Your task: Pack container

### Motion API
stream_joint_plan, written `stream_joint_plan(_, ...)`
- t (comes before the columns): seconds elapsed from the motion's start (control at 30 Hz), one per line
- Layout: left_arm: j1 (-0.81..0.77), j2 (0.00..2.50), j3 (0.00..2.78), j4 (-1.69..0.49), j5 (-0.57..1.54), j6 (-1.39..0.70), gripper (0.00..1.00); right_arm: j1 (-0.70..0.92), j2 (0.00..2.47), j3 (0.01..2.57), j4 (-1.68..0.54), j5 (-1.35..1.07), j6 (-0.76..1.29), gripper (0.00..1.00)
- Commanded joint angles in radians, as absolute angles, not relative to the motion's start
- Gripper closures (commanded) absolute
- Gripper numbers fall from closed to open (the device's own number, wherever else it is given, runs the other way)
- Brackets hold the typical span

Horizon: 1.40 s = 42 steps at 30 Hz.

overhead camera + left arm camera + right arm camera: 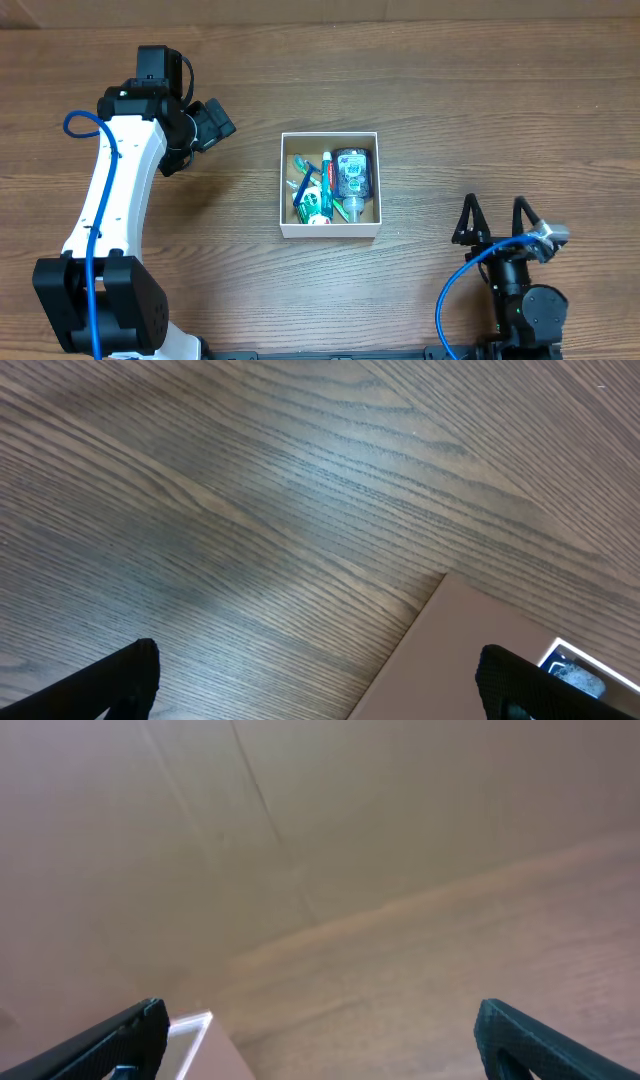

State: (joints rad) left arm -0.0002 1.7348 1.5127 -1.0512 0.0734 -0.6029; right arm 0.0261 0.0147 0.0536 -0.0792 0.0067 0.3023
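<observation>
The container (329, 232) is a small square white box with a brown inside, at the table's middle. In it lie a clear blue-capped bottle (352, 172), a toothpaste tube (326, 180) and a blue toothbrush (301, 190). My left gripper (216, 121) is open and empty, above the table to the left of the box; its wrist view shows the box's outer wall (450, 650) at the lower right. My right gripper (495, 218) is open and empty, at the front right, apart from the box. Its wrist view shows a corner of the box (195, 1025).
The wooden table (450, 110) lies all round the box. The left arm's white link (110, 190) slants across the left side. The right arm's base and blue cable (470, 290) sit at the front right edge.
</observation>
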Motion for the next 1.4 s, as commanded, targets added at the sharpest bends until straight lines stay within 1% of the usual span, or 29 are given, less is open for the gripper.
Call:
stream_joint_plan(0.0,0.001,1.739,1.531,-1.05,0.067,-0.606,0.0,0.024,0.004,0.049,-0.152,0.005,0.292,0.0)
stream_joint_plan(0.03,0.001,1.739,1.531,-1.05,0.067,-0.606,0.0,0.024,0.004,0.049,-0.178,0.005,0.292,0.0)
stream_joint_plan(1.13,0.001,1.734,1.531,-1.05,0.067,-0.606,0.0,0.024,0.004,0.05,-0.175,0.005,0.292,0.0)
stream_joint_plan(1.27,0.0,1.689,1.531,-1.05,0.067,-0.606,0.0,0.024,0.004,0.05,-0.175,0.005,0.292,0.0)
stream_joint_plan(1.37,0.0,1.61,1.531,-1.05,0.067,-0.606,0.0,0.024,0.004,0.05,-0.175,0.005,0.292,0.0)
